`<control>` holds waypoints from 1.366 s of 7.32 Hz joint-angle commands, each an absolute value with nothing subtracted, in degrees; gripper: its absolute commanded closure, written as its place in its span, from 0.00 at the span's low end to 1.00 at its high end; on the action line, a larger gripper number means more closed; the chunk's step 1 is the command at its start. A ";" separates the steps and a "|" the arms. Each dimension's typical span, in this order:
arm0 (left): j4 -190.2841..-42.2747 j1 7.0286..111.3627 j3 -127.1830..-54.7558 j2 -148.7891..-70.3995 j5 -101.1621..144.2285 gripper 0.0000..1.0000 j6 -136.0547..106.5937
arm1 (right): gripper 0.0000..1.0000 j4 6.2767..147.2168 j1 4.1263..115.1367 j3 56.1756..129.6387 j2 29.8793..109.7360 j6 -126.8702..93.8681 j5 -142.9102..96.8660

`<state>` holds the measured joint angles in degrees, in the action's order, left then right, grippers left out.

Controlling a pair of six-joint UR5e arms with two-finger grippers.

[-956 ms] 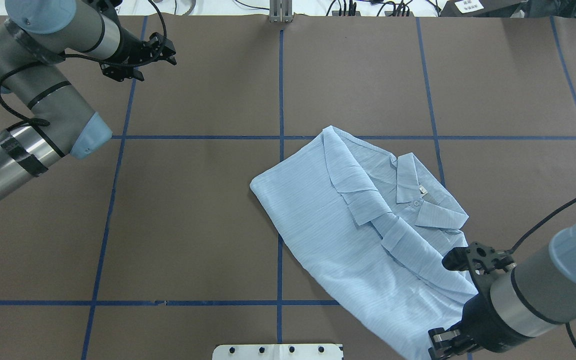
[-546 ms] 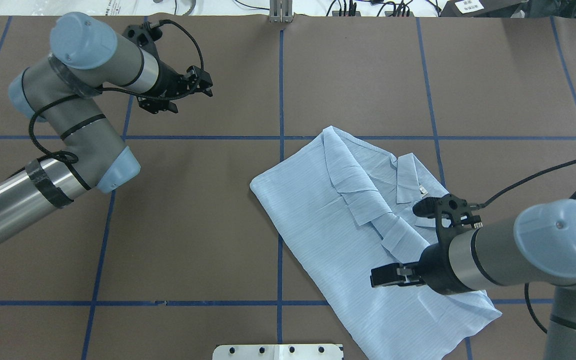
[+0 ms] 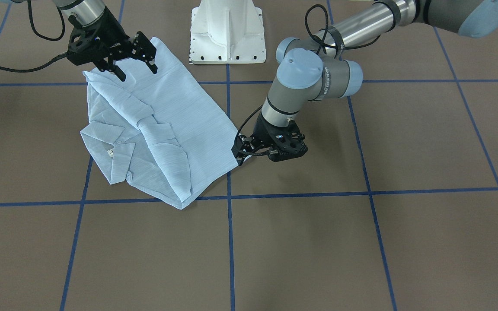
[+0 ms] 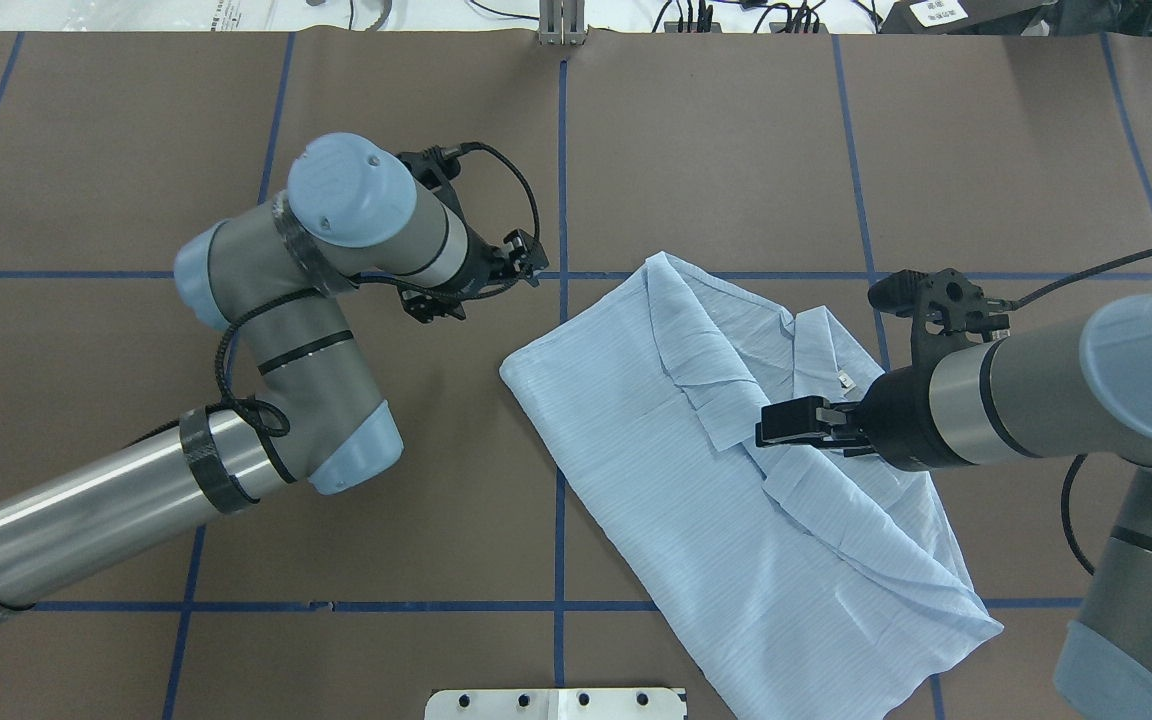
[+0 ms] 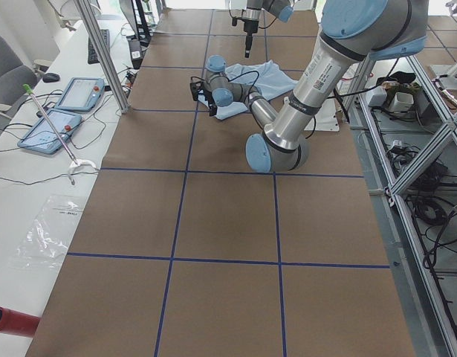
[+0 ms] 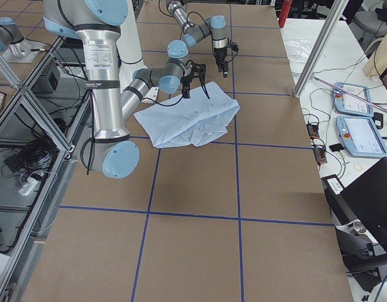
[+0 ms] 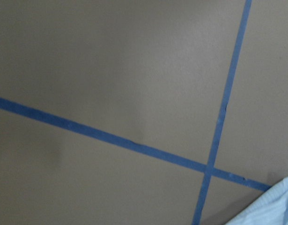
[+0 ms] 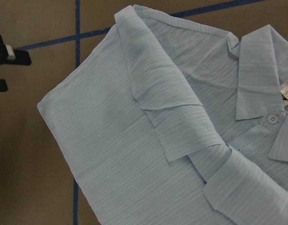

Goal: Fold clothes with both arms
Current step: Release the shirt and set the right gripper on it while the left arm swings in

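While right pincer (image 3: 135, 69) hovers spread | shirt (image 3: 188, 116) beneath, seemingly untouched

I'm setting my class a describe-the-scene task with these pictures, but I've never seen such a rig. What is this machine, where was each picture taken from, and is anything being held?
It is a robot with two jointed arms, each ending in a two-finger gripper. Pictures come from above, across the table, both table ends, and a camera on each wrist. A pale-blue shirt lies partly folded on the brown table. The right gripper hangs open over it; the left gripper hovers beside its corner. Neither grips the shirt.
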<state>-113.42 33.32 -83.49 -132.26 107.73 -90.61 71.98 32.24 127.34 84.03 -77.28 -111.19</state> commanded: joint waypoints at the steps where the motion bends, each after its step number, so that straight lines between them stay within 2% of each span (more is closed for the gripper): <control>1: -112.94 29.45 -83.06 -132.37 106.00 0.02 -91.23 | 0.00 71.98 32.78 127.09 83.94 -77.26 -111.09; 7: -112.94 27.86 -82.35 -131.49 106.00 0.21 -91.14 | 0.00 71.98 33.05 127.18 83.85 -77.34 -111.27; 8: -112.94 27.77 -82.35 -131.75 106.00 0.31 -91.14 | 0.00 71.98 33.13 127.18 83.85 -77.34 -111.27; 9: -112.94 27.86 -82.35 -131.84 106.00 0.57 -91.14 | 0.00 71.98 33.22 127.18 83.85 -77.34 -111.36; 10: -112.94 27.86 -82.35 -131.84 106.08 0.88 -91.14 | 0.00 71.98 33.31 127.18 83.85 -77.34 -111.36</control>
<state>-112.94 27.83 -82.37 -131.78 106.02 -91.14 71.98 33.20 127.18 83.85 -77.34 -111.33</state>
